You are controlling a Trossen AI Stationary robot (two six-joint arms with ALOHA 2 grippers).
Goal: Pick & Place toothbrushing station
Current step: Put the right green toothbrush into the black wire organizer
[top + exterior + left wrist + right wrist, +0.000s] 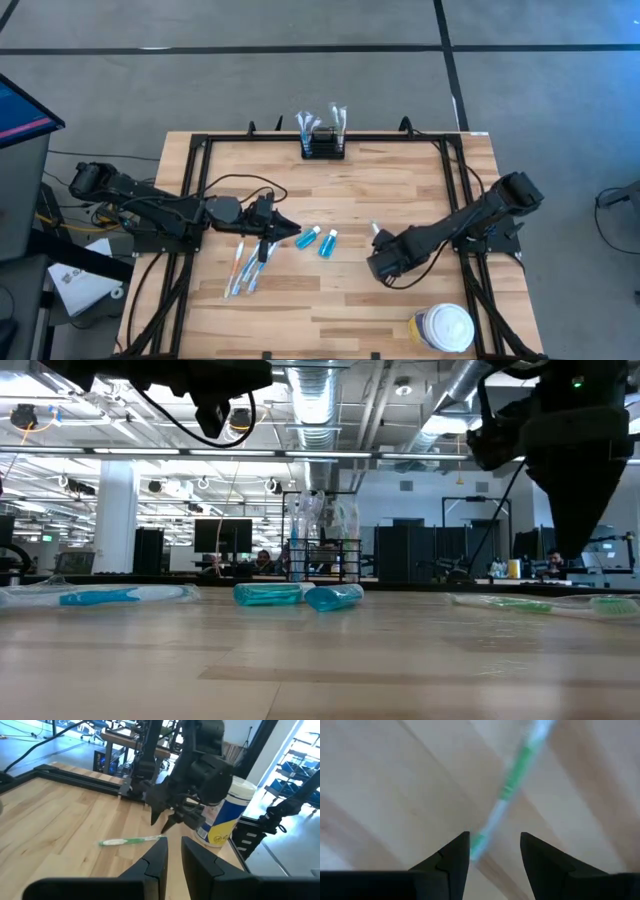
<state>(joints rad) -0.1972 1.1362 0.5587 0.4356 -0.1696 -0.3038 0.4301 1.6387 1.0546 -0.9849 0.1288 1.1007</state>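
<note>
The toothbrushing station, a small black open-topped holder with wrapped brushes standing in it, sits at the table's far edge. A green toothbrush lies flat on the wood right of centre. My right gripper hangs open just above it, fingers pointing down, near one end of the brush, touching nothing. Left of centre my left gripper is held level above the table, its fingers a narrow gap apart with nothing between them. Two small blue bottles lie beside it.
Several wrapped toothbrushes lie near the left gripper. A round white-lidded jar with a yellow label stands at the near right corner. A black frame borders the table. Bare wood lies between the bottles and the holder.
</note>
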